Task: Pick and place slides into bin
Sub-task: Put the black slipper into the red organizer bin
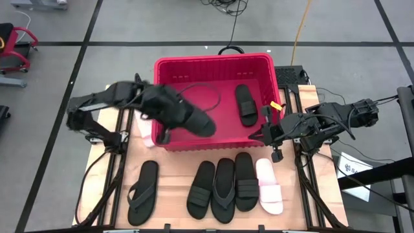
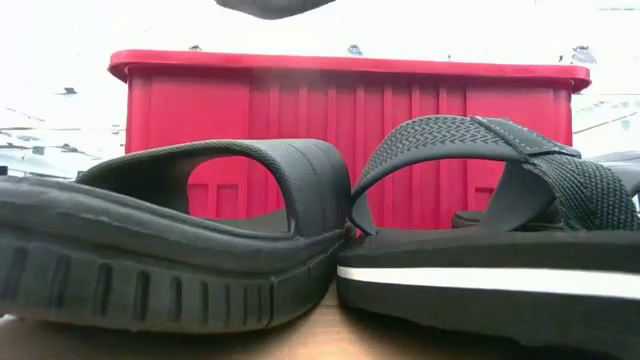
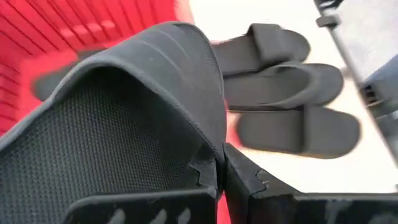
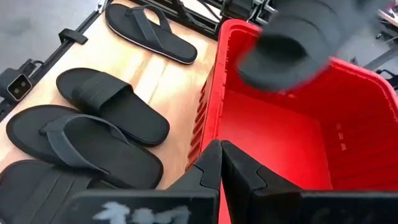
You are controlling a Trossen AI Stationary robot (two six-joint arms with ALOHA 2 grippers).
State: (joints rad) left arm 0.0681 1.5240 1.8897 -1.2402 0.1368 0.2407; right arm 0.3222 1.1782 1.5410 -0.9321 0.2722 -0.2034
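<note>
The red bin stands at the table's far middle, with one black slide lying flat inside. My left gripper is shut on another black wide-strap slide, held over the bin's near-left part; this slide also shows at the top of the low view. My right gripper is shut and empty at the bin's near-right corner. Several slides lie sole-down in a row near the table's front edge: a black flip-flop, black slides, another flip-flop and a pale pink-white slide. My left gripper holds the black slide by its wide strap, pinched at the strap's edge between the two fingers. The slide is lifted clear, above the bin's rim, and tilted. The slide's own strap hides the exact place of contact.
A second pale slide lies left of the bin, partly under my left arm. A thin black loop of my left arm's cable hangs above the bin, and a black handle sits at its far rim. Bare wood shows between the bin and the row of slides.
</note>
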